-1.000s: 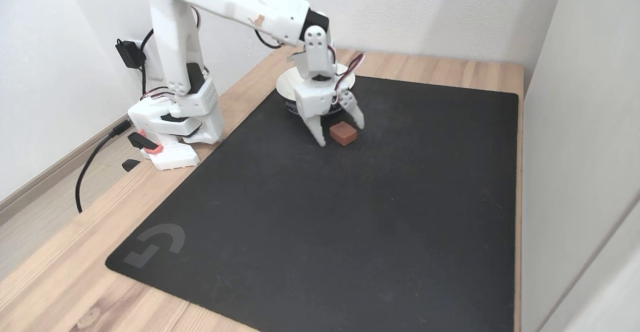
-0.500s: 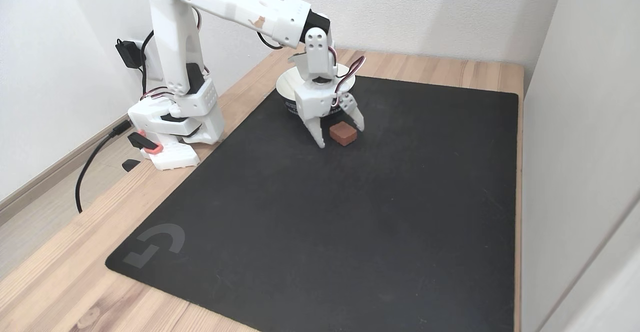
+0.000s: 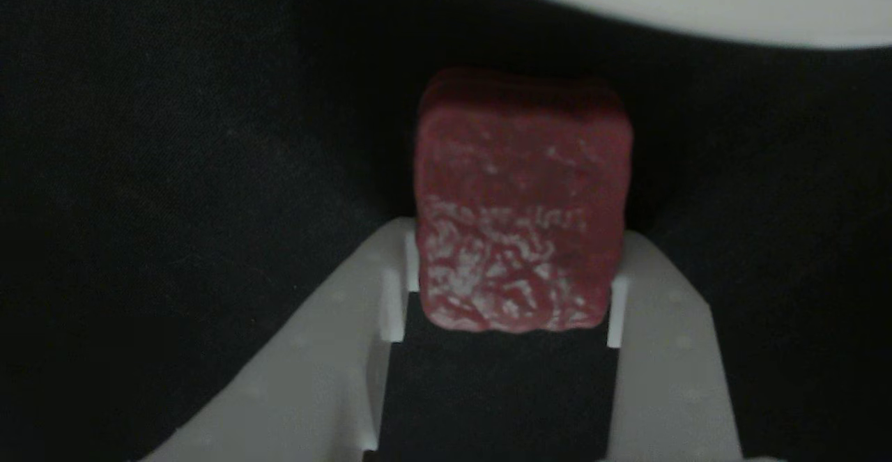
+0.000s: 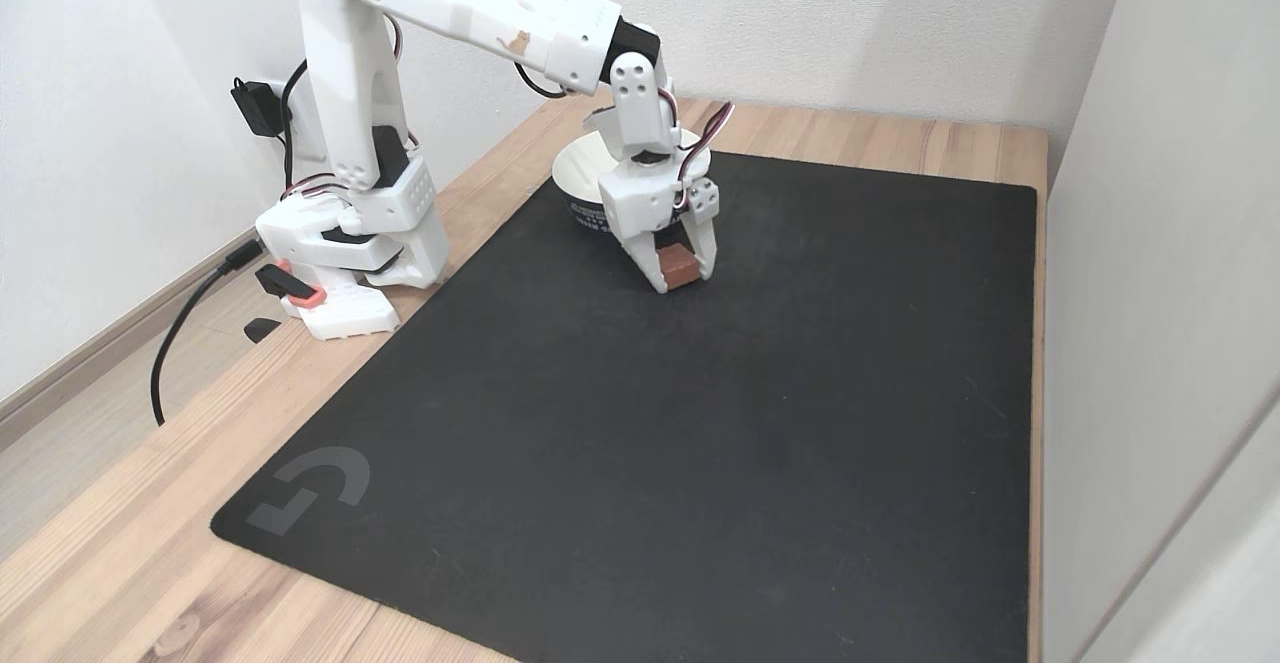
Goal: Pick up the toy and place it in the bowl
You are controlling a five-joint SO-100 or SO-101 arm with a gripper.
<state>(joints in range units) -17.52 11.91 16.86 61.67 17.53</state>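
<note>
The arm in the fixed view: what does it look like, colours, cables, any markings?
The arm is white plastic with dark joint motors and round screw holes on its joint plates. Red, black and white wires loop beside the wrist, and a black cable trails off the base. A small orange-brown mark sits on the forearm. The gripper has two tapered white fingers.

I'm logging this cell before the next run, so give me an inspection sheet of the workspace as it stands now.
Surface: black mat on a wooden table; no spills seen.
Job's things: toy, a dark red cube, sits between the pincer's fingers on the mat; bowl, off-white, stands just behind it at the mat's far edge.
Clutter: small black piece on the table beside the arm's base.
Grippers: pincer shut on the toy, its fingers against two opposite sides.
Cables: black cable runs from the base off the table; plug at the wall.
Surroundings: white walls; nothing else seen.
</note>
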